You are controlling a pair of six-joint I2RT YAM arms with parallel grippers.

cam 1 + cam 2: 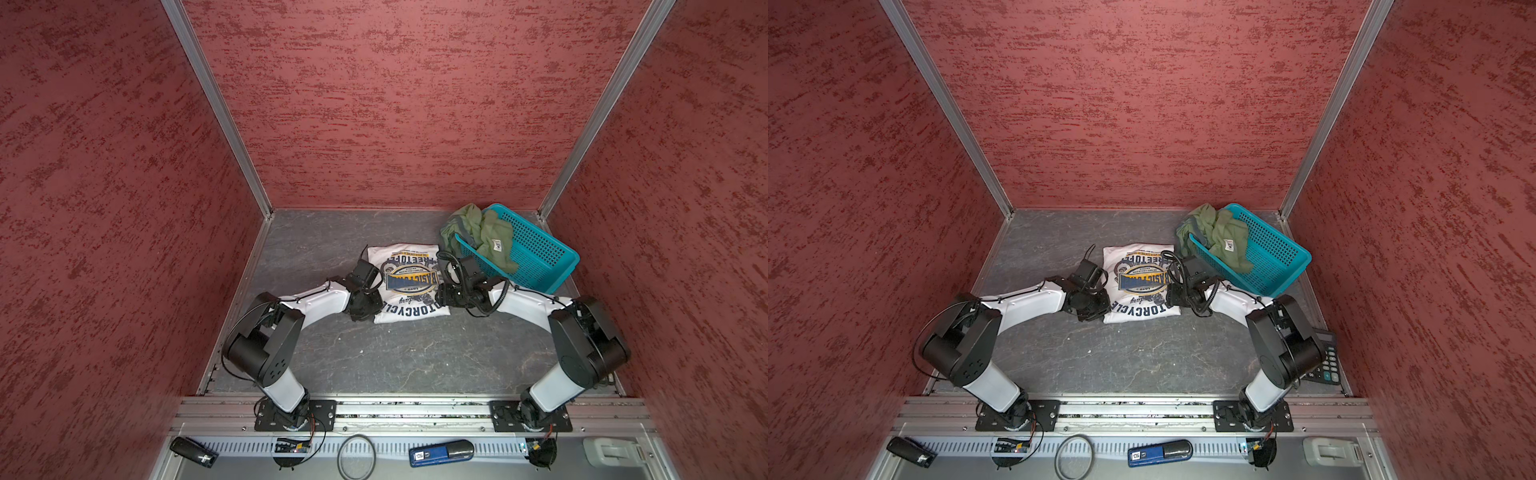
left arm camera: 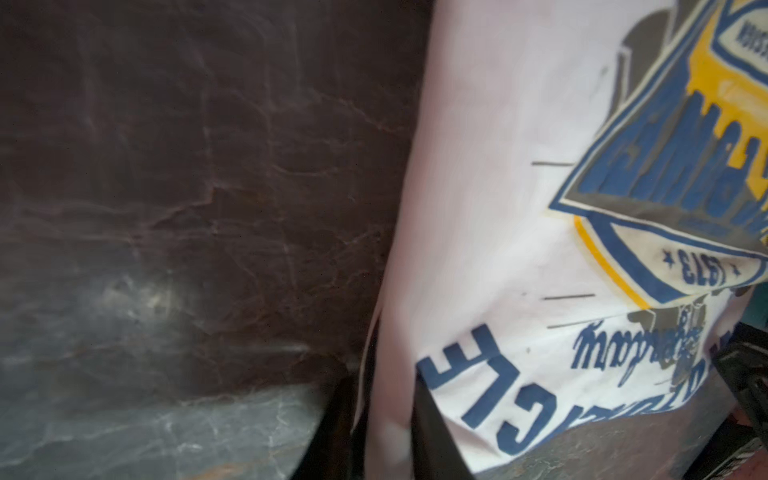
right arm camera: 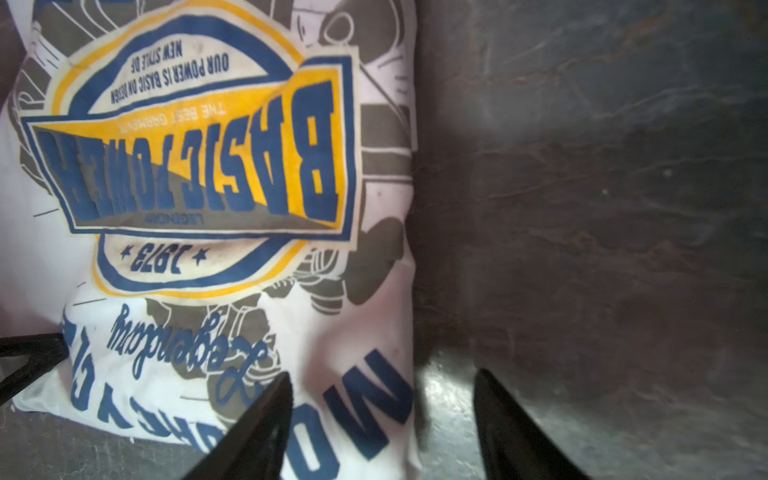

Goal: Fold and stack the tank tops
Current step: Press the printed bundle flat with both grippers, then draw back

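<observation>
The white tank top (image 1: 409,286) lies folded in the middle of the grey table, its navy-yellow emblem facing up in both top views (image 1: 1142,286). The olive green tank top (image 1: 482,235) is bunched in the teal basket and spills over its rim. My left gripper (image 2: 382,384) sits at the white top's near left corner (image 1: 365,305), closing with the cloth's edge between its fingers. My right gripper (image 3: 382,374) is open at the near right edge (image 1: 445,297). One of its fingers (image 3: 266,415) is over the cloth; the other is over bare table.
The teal mesh basket (image 1: 540,253) stands tilted at the back right, close behind my right wrist. A calculator (image 1: 1327,359) lies by the right arm's shoulder. Red walls enclose three sides. A blue device (image 1: 440,453) and a cable loop (image 1: 356,457) lie beyond the front rail.
</observation>
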